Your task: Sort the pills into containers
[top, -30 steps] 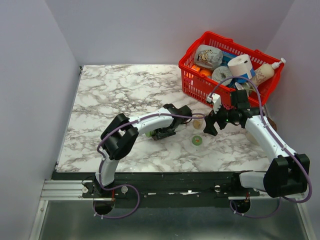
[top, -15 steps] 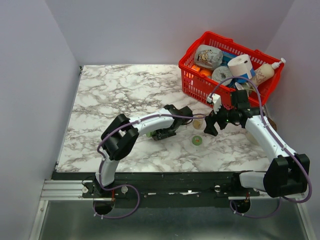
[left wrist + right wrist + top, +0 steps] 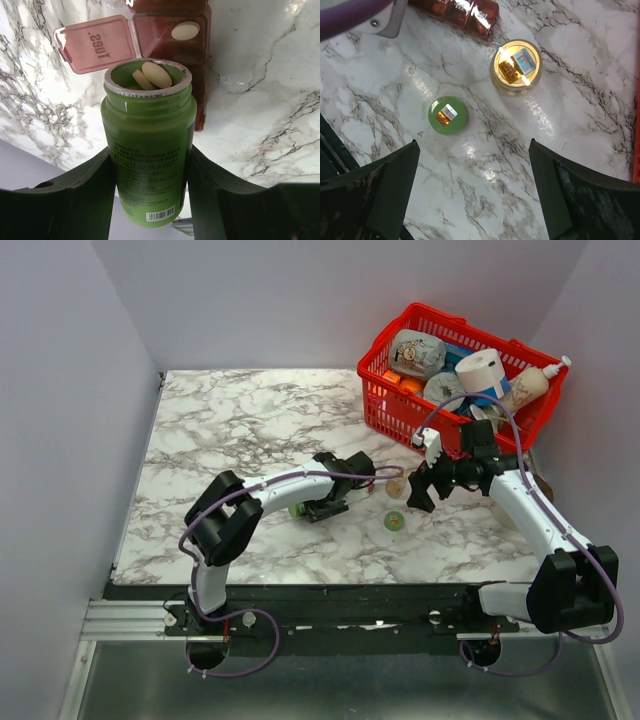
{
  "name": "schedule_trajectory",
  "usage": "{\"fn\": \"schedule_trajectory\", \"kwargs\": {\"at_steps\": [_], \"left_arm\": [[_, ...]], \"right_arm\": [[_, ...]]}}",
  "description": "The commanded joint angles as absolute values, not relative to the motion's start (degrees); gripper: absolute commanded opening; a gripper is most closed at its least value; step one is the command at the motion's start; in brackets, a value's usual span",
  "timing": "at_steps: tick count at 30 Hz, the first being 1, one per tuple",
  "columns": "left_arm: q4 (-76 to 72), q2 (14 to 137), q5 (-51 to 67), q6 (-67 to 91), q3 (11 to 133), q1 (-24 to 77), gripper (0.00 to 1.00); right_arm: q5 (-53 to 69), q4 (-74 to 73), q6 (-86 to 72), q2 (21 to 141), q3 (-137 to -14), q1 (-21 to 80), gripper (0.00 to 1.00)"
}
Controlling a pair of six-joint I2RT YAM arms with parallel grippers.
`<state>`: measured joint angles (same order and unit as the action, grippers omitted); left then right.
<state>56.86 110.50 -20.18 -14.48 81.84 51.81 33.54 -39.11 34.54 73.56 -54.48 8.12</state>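
Cap [image 3: 448, 115] and jar [image 3: 516, 65] near organiser [image 3: 475, 15]; basket [image 3: 393, 408] beyond

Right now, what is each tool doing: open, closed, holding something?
Left tool: closed on the green pill bottle.
Right tool: open, holding nothing.

One green plastic pill bottle [image 3: 150, 160], and two pale oval pills [image 3: 156, 74] showing clearly at its open mouth. A third pale oval pill [image 3: 185, 31] sits in the one open cell of the single reddish-brown plastic organiser strip [image 3: 200, 100]. On the marble surface [image 3: 570, 100]: one round green cap [image 3: 448, 115], one yellowish round jar [image 3: 516, 64]. One red mesh basket [image 3: 385, 412].
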Motion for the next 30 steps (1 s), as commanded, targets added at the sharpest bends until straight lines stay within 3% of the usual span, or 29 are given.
{"fn": "schedule_trajectory", "kwargs": {"at_steps": [1,11,19,22,25,26,30], "left_arm": [[52.3,106.0,-17.3,-13.6,79.5,50.9,0.0],[41.2,93.9,-12.9,-10.4,71.7,48.3,0.0],[22.0,73.0,8.8,-6.2,57.3,41.9,0.0],[8.1,60.9,19.2,-1.6,44.4,38.2,0.0],[-15.1,48.0,28.4,9.3,30.7,33.1,0.0],[-30.2,43.1,30.9,12.4,27.5,32.4,0.0],[-45.2,41.1,35.1,24.0,24.1,30.1,0.0]], "right_arm": [[33.2,-39.5,34.7,74.3,-55.4,7.6,1.0],[33.4,-39.5,34.7,74.8,-55.3,7.6,1.0],[33.8,-39.6,34.6,75.5,-55.4,7.6,1.0],[34.0,-39.6,34.5,75.7,-55.5,7.6,1.0],[34.5,-39.6,34.5,75.9,-55.6,7.6,1.0],[34.5,-39.7,34.5,76.0,-55.6,7.6,1.0],[34.7,-39.7,34.4,76.6,-55.6,7.6,1.0]]}}
